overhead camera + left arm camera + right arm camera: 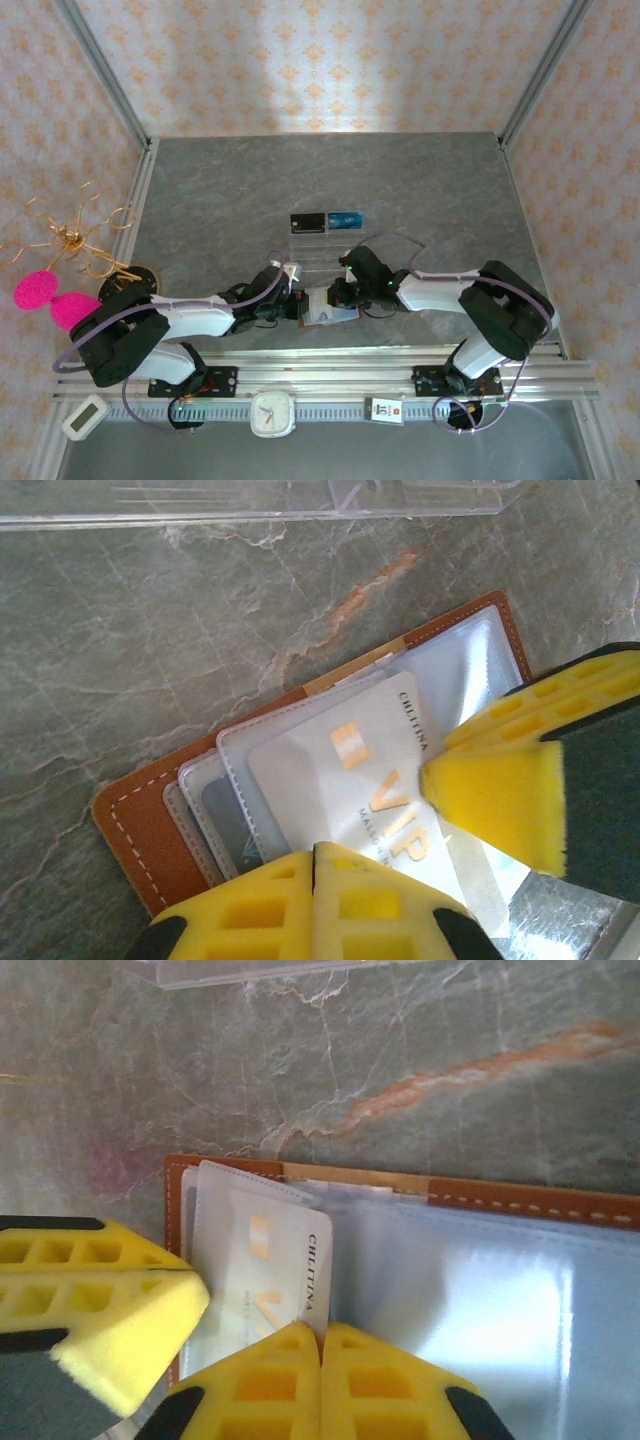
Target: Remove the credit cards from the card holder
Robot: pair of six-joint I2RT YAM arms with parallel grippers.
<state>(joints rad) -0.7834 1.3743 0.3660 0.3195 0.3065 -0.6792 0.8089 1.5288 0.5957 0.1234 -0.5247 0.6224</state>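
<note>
Since left gripper (314, 860), right gripper (321, 1340) both pressed together at credit card (330, 770): pin card holder (135, 820), draw card out flat.

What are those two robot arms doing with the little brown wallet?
They are working on getting cards out. The brown card holder lies open on the grey table. The left arm's fingers are shut right over it, perhaps pinning it down. The right arm's fingers are shut too, with their tips at the edge of a pale credit card marked VIP. That card is still at the holder, not lifted away yet.
</note>
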